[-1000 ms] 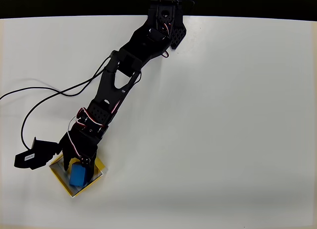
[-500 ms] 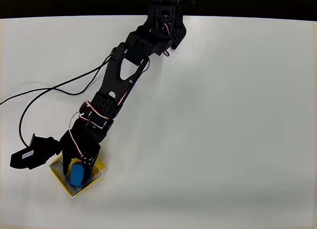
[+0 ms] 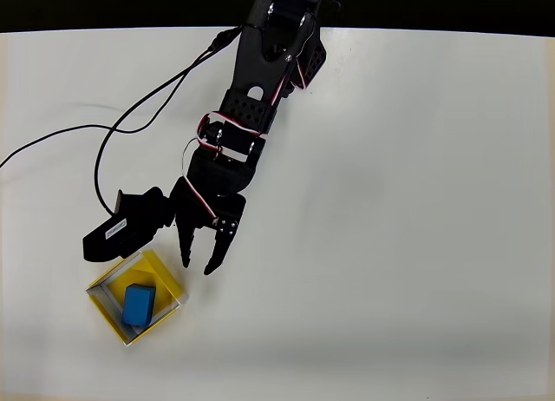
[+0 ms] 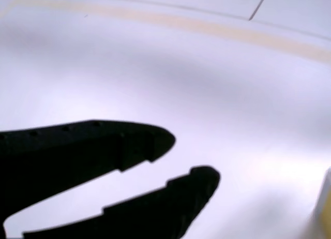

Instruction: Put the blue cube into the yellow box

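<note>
The blue cube [image 3: 138, 304] lies inside the yellow box [image 3: 167, 277] at the lower left of the overhead view, free of any grip. My gripper [image 3: 199, 264] hangs up and to the right of the box, clear of it, open with nothing between its black fingers. In the wrist view the gripper [image 4: 194, 156] shows as two dark fingers with a gap between them over the white table, and a sliver of the yellow box [image 4: 326, 208] sits at the right edge.
A black cable [image 3: 130, 115] loops across the white table at the upper left. The arm's base [image 3: 290, 28] stands at the table's far edge, top centre. A tan strip [image 4: 207, 27] crosses the far table in the wrist view.
The gripper was down over the box on the blue cube. It has since lifted and pulled back up and to the right, leaving the cube lying in the box.
</note>
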Controlling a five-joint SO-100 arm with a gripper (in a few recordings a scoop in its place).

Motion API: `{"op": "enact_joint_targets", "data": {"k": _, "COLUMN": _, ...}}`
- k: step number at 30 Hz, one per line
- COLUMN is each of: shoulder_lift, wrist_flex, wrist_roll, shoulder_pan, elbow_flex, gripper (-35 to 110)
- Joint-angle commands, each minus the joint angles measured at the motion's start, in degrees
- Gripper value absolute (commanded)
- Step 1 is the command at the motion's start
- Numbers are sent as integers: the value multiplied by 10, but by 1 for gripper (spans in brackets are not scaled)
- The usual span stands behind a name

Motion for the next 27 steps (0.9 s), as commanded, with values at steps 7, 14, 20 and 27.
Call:
{"op": "enact_joint_targets", "data": {"k": 7, "shoulder_lift": 276, "wrist_flex": 87, "wrist_roll": -5, "shoulder_pan": -17, "elbow_flex": 192, "gripper": 5}}
{"op": "enact_joint_targets", "data": {"k": 14, "shoulder_lift": 445, "wrist_flex": 178, "wrist_roll": 1, "shoulder_pan": -49, "elbow_flex": 330, "gripper": 1}}
{"op": "enact_joint_targets", "data": {"k": 20, "shoulder_lift": 597, "wrist_flex": 264, "wrist_roll": -13, "shoulder_pan": -74, "elbow_flex": 439, "gripper": 0}}
{"op": "enact_joint_targets", "data": {"k": 27, "shoulder_lift": 665, "wrist_flex": 356, "wrist_roll": 1, "shoulder_pan": -105, "elbow_flex": 498, "gripper": 0}}
